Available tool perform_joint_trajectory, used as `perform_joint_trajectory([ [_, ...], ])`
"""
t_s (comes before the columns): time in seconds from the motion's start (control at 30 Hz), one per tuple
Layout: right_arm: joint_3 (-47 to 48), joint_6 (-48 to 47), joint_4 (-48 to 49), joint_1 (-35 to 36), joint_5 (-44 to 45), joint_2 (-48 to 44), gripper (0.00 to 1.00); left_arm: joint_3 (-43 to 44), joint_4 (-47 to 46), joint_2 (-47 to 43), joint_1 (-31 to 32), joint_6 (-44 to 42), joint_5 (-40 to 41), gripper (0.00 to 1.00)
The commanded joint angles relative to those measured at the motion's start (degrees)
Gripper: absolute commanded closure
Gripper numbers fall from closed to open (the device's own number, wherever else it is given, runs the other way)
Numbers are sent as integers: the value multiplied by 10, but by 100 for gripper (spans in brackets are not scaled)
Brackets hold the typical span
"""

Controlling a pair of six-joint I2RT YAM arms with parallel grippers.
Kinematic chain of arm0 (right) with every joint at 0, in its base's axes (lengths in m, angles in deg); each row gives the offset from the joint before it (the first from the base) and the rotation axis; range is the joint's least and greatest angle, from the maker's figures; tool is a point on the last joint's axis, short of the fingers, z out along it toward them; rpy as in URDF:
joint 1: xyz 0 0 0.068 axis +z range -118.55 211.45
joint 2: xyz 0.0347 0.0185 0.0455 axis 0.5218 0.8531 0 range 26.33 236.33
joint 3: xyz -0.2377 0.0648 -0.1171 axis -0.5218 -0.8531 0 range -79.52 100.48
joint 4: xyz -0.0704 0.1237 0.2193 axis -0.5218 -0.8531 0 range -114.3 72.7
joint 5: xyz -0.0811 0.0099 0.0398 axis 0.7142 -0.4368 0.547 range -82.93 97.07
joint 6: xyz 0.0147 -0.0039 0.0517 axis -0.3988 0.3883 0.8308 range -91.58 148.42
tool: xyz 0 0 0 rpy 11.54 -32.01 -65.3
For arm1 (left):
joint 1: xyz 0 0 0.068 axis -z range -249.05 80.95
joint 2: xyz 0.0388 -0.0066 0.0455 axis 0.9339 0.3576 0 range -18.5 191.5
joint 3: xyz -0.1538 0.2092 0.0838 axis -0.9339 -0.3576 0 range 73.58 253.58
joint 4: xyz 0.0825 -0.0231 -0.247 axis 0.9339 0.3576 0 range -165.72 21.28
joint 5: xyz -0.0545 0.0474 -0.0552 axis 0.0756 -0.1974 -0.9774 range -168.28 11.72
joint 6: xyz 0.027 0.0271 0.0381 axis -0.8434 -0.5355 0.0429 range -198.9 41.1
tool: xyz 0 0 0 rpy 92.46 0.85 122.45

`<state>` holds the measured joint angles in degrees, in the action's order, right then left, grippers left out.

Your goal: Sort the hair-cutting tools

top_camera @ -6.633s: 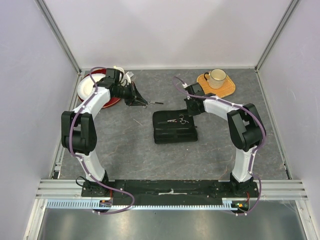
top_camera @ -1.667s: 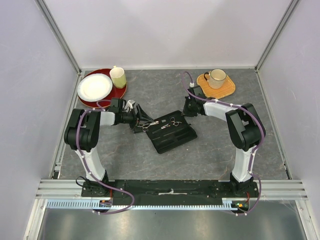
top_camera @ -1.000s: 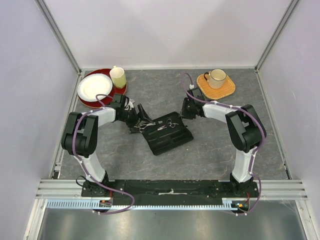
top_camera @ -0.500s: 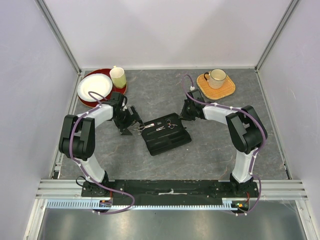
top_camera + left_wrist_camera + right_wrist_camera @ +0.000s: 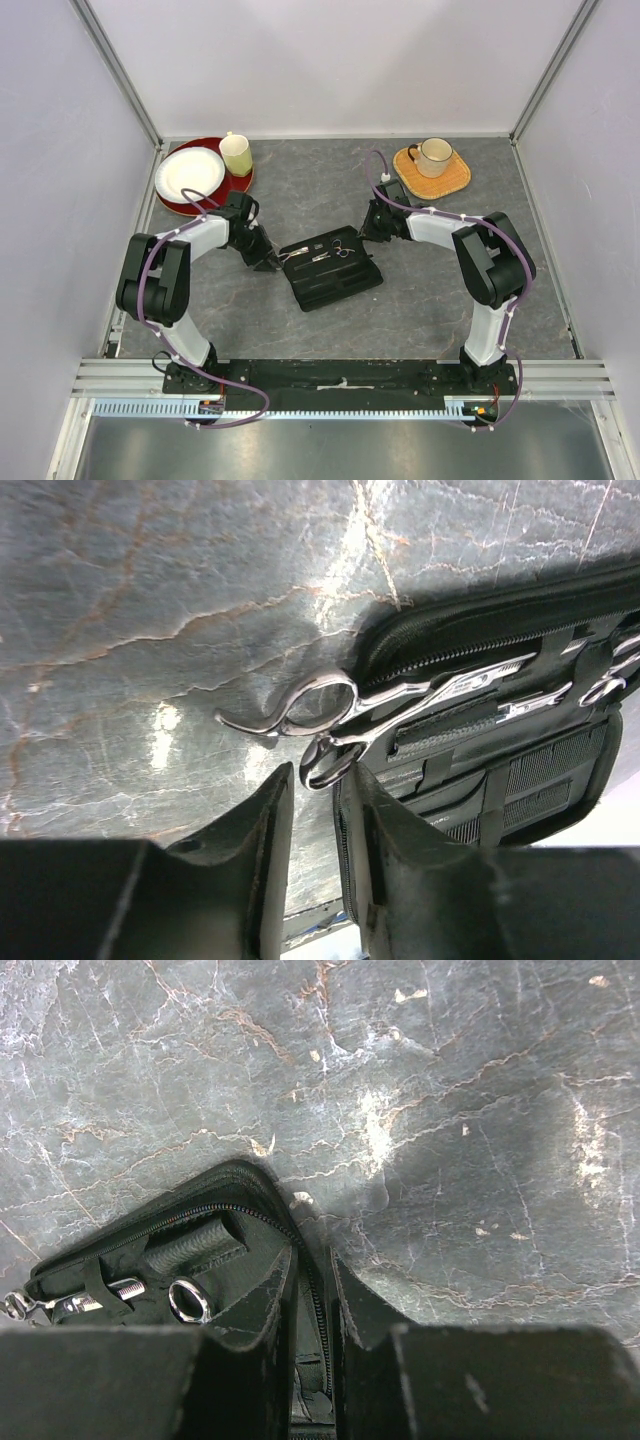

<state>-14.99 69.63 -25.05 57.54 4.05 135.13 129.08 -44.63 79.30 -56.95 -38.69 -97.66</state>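
Note:
A black zip case (image 5: 330,270) lies open in the middle of the table, and two silver scissors are strapped inside it. One pair of scissors (image 5: 298,256) (image 5: 400,695) pokes its finger rings out over the case's left edge. The other scissors (image 5: 343,248) (image 5: 600,688) (image 5: 188,1300) lie deeper in. My left gripper (image 5: 268,262) (image 5: 318,785) is low on the table, its jaws narrowed, with the lower ring right at their tips. Whether they press on it is unclear. My right gripper (image 5: 372,228) (image 5: 312,1260) is shut on the case's zippered right rim (image 5: 300,1230).
A white plate on a red plate (image 5: 190,172) with a pale green cup (image 5: 237,155) sits at the back left. At the back right a white mug (image 5: 434,155) stands on an orange mat (image 5: 455,180). Walls close off the table on three sides.
My left gripper has come down and in toward the protruding scissor rings, and its jaws have narrowed from wide open. The right gripper still holds the case rim.

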Motion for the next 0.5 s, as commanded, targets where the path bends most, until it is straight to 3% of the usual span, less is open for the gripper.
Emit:
perform_joint_trajectory([
  [0.0,-21,-4,-48,-1,7,-5,79,-7,-16,-21,9,10,-12,68],
  [0.27,-24,-5,-45,-1,1,0,79,-10,-18,-16,13,10,11,73],
  [0.47,-23,-6,-43,-1,-4,6,79,-17,-33,-23,16,15,15,68],
])
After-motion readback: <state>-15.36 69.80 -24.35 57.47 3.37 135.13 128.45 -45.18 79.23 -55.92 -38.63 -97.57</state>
